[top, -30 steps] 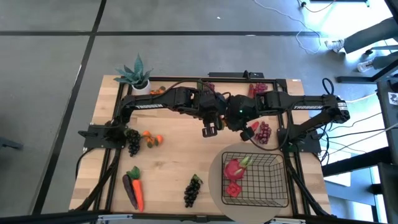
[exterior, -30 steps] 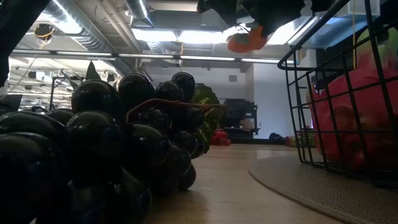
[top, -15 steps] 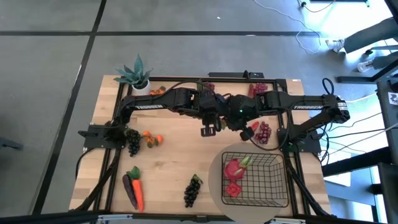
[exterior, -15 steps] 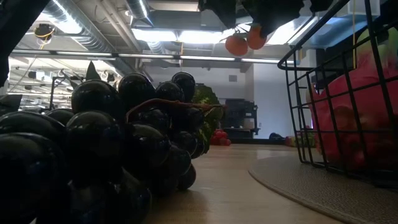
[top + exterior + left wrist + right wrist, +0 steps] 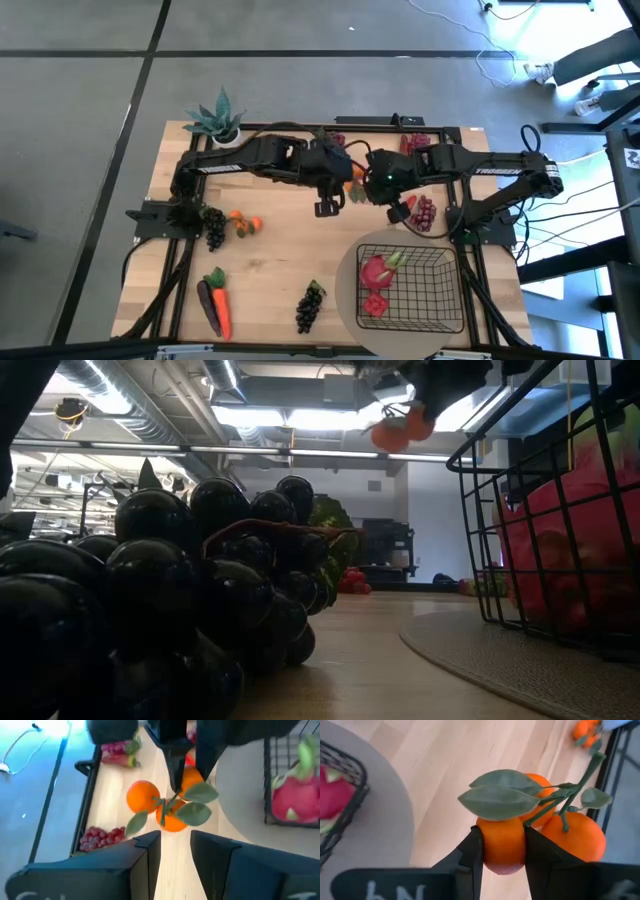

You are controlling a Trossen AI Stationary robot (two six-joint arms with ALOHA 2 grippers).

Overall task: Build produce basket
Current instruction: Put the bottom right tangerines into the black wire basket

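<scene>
A cluster of three orange tangerines with green leaves (image 5: 540, 825) is held in the air over the table's middle by my right gripper (image 5: 502, 832). It also shows in the high view (image 5: 355, 172) and the low view (image 5: 395, 430). My left gripper (image 5: 175, 837) is open and empty just short of the cluster (image 5: 165, 805), on its left side in the high view (image 5: 328, 207). The black wire basket (image 5: 440, 262) stands at the near right on a round beige mat (image 5: 345, 300). It holds a pink dragon fruit (image 5: 378, 270) and a red fruit (image 5: 374, 305). My right gripper pinches one tangerine of the cluster (image 5: 503, 845) between its two fingers, coming from the table's right. The other two tangerines and the leaves stick out beyond the fingertips. The cluster is lifted clear of the table.
Red grapes (image 5: 425, 212) and a small red fruit (image 5: 397, 213) lie right of the grippers. On the left lie dark grapes (image 5: 213, 228), more tangerines (image 5: 245, 224), an eggplant and carrot (image 5: 215, 300). Another dark bunch (image 5: 310, 305) lies near. A potted plant (image 5: 220, 122) stands far left.
My left gripper has drawn back a little toward the table's left, away from my right gripper. The tangerine cluster, before hidden under the crossed arms in the high view, now shows between them, still in the air.
</scene>
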